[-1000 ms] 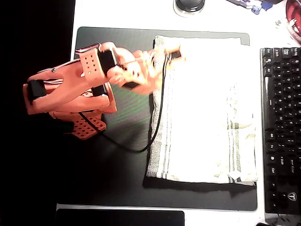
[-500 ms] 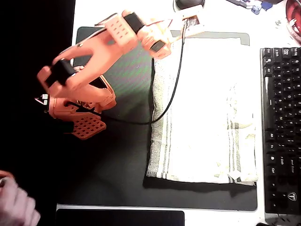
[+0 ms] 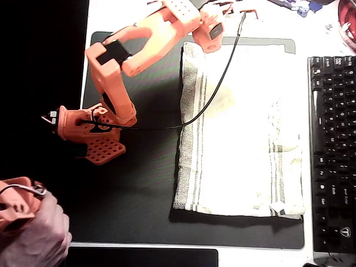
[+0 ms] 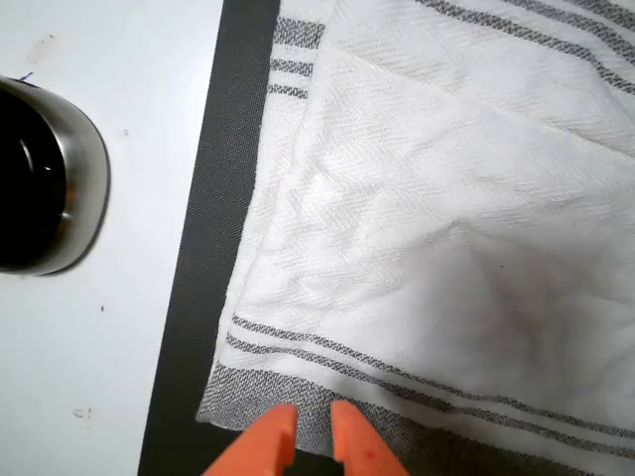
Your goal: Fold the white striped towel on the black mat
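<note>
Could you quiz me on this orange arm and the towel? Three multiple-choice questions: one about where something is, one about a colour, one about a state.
1. Where does the black keyboard lie in the overhead view?
A. right of the white striped towel
B. left of it
C. on top of it

2. What colour are the towel's stripes?
A. red
B. grey
C. blue

3. How does the towel lie on the black mat?
A. rolled into a tube
B. hanging off the table
C. flat, with one layer folded over another

Answers:
1. A, it sits along the right edge.
2. B, the wrist view shows grey bands.
3. C, the wrist view shows overlapping layers.
</note>
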Robot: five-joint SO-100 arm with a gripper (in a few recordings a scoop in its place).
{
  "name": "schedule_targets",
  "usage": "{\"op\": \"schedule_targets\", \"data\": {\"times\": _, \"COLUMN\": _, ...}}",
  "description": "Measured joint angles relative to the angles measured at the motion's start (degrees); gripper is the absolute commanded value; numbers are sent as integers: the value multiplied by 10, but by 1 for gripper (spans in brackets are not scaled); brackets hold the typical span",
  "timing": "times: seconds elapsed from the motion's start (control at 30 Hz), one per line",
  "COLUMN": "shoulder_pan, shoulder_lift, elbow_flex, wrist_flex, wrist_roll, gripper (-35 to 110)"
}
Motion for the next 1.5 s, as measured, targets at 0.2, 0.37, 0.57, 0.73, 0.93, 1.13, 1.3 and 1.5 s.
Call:
{"op": "schedule_targets", "data": {"times": 0.2, "shoulder_pan": 0, "shoulder_lift": -93, "elbow_flex": -76, "wrist_flex": 12, "wrist_roll": 9, "gripper": 9}}
{"op": "schedule_targets", "data": {"times": 0.37, "shoulder_pan": -6, "shoulder_lift": -184, "elbow_flex": -156, "wrist_flex": 17, "wrist_roll": 22, "gripper": 11}}
{"op": "schedule_targets", "data": {"times": 0.57, "shoulder_pan": -16, "shoulder_lift": -283, "elbow_flex": -266, "wrist_flex": 33, "wrist_roll": 30, "gripper": 14}}
{"op": "schedule_targets", "data": {"times": 0.73, "shoulder_pan": -13, "shoulder_lift": -327, "elbow_flex": -306, "wrist_flex": 44, "wrist_roll": 30, "gripper": 15}}
{"op": "schedule_targets", "data": {"times": 0.93, "shoulder_pan": 3, "shoulder_lift": -364, "elbow_flex": -321, "wrist_flex": 44, "wrist_roll": 30, "gripper": 15}}
{"op": "schedule_targets", "data": {"times": 1.13, "shoulder_pan": 16, "shoulder_lift": -387, "elbow_flex": -330, "wrist_flex": 38, "wrist_roll": 22, "gripper": 12}}
{"op": "schedule_targets", "data": {"times": 1.3, "shoulder_pan": 18, "shoulder_lift": -404, "elbow_flex": -346, "wrist_flex": 36, "wrist_roll": 1, "gripper": 8}}
{"op": "schedule_targets", "data": {"times": 1.5, "shoulder_pan": 18, "shoulder_lift": -411, "elbow_flex": -354, "wrist_flex": 30, "wrist_roll": -10, "gripper": 0}}
